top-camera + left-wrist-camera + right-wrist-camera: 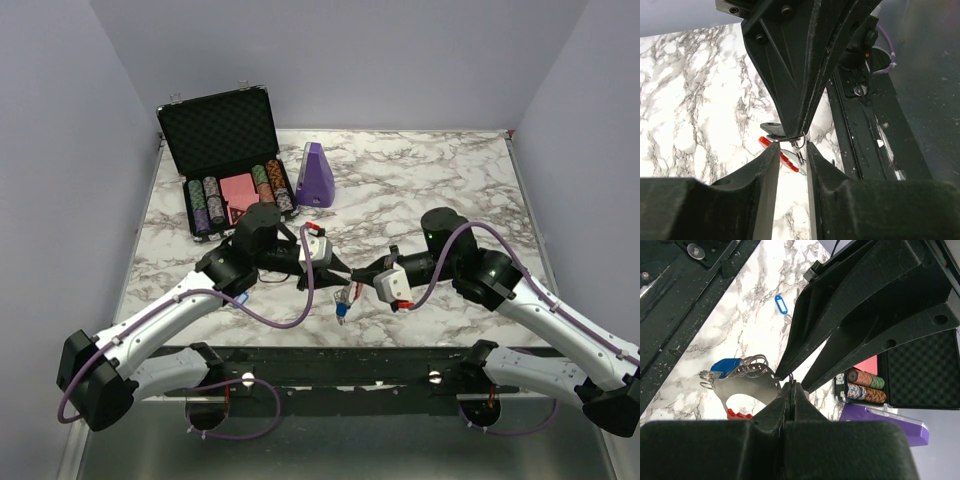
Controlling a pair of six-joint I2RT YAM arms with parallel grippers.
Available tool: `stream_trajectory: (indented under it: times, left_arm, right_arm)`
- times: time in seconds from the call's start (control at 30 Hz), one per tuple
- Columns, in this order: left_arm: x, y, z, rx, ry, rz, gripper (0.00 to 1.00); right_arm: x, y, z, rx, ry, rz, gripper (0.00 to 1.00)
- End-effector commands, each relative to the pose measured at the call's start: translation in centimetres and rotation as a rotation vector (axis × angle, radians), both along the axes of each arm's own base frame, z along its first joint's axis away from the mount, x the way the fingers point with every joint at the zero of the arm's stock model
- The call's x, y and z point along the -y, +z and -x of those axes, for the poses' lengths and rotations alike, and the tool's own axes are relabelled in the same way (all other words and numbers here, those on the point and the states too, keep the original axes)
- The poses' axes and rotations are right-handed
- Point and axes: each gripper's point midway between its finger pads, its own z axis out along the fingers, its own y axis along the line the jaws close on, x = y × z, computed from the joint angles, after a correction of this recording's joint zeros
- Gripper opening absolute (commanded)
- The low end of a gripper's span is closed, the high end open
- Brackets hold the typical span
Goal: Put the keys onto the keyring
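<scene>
Both arms meet over the near centre of the marble table (430, 180).

1. Right gripper (790, 388): the jaws are fully closed, clamped on the edge of the keyring (747, 387). It holds the flat silvery metal part. The red plastic arc (737, 414) of the ring shows just below that part.
2. Left gripper (792, 151): the jaws stand parted, with a clear gap between the two fingers (769, 167). The tips of the right gripper and a thin wire loop (799, 148) sit in line with this gap. No finger visibly presses on anything, so the left gripper is released.
3. Keys (752, 366): a cluster of silvery keys and wire loops hangs on the keyring beside the right gripper's tips. One carries a blue tag (724, 366). In the top view the cluster hangs below the point where the two grippers meet, above the table surface.
4. Loose key (781, 304): one key with a blue tag lies flat on the table, apart from the keyring and close to the left arm's forearm.

Other items: an open poker chip case (220, 135) stands at the far left of the table, its foam-lined lid upright. Rows of poker chips (865, 385) lie in its base. A purple wedge-shaped object (316, 175) stands just to the right of the case. Both are well apart from the grippers.
</scene>
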Motion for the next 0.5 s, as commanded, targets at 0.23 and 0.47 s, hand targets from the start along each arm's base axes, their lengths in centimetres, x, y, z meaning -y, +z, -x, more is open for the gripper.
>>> stream_trajectory:
  times: [0.23,0.47]
  left_arm:
    - [-1.0,1.0,-0.7,0.058,0.083,0.041,0.52]
    - [-2.1,1.7,-1.5,0.079,0.205,0.085,0.61]
  right_arm:
    - [-0.1,0.5,-0.5,-0.002,-0.042,-0.021,0.0]
    - [-0.1,0.6,-0.7,-0.021,-0.066,-0.026,0.0]
